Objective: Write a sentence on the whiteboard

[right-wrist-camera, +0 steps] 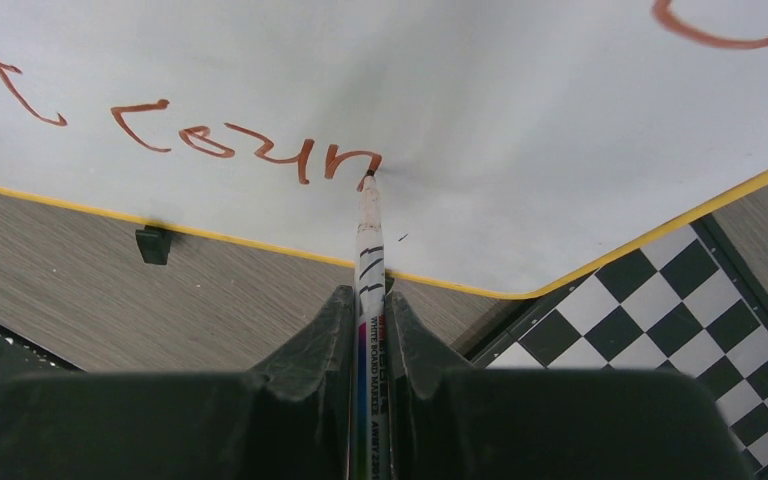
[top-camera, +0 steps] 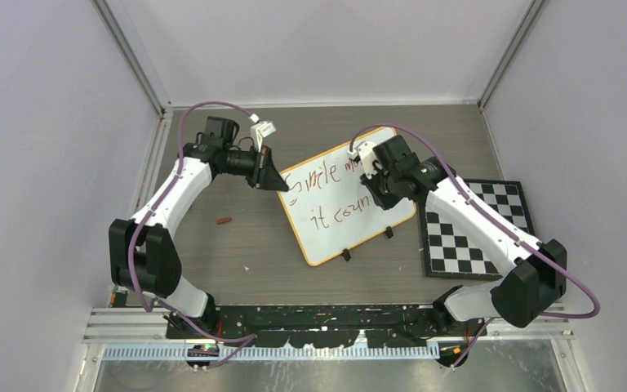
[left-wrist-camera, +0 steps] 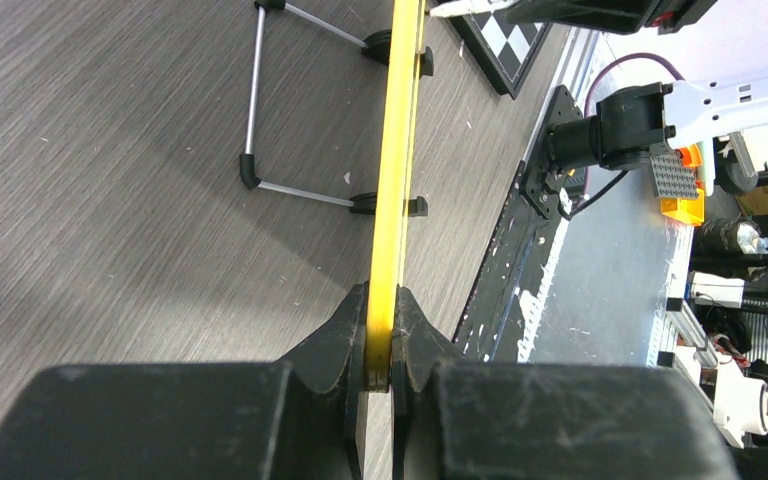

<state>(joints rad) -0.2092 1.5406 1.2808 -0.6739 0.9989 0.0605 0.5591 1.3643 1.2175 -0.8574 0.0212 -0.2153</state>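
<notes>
The whiteboard (top-camera: 339,229) lies tilted at the table's middle, white with a thin yellow rim. Red-brown writing (top-camera: 326,175) reads "Smile m..." above "it coun" (right-wrist-camera: 250,145). My left gripper (top-camera: 271,174) is shut on the board's far-left rim, seen edge-on as a yellow strip (left-wrist-camera: 395,200) between the jaws. My right gripper (top-camera: 375,186) is shut on a white whiteboard marker (right-wrist-camera: 370,240). Its tip (right-wrist-camera: 370,178) touches the board at the end of "coun". The right arm hides part of the top line.
A black-and-white checkered mat (top-camera: 478,229) lies right of the board, also in the right wrist view (right-wrist-camera: 700,320). A small red-brown cap (top-camera: 225,219) lies on the table left of the board. The board's wire stand and black feet (left-wrist-camera: 260,180) show underneath.
</notes>
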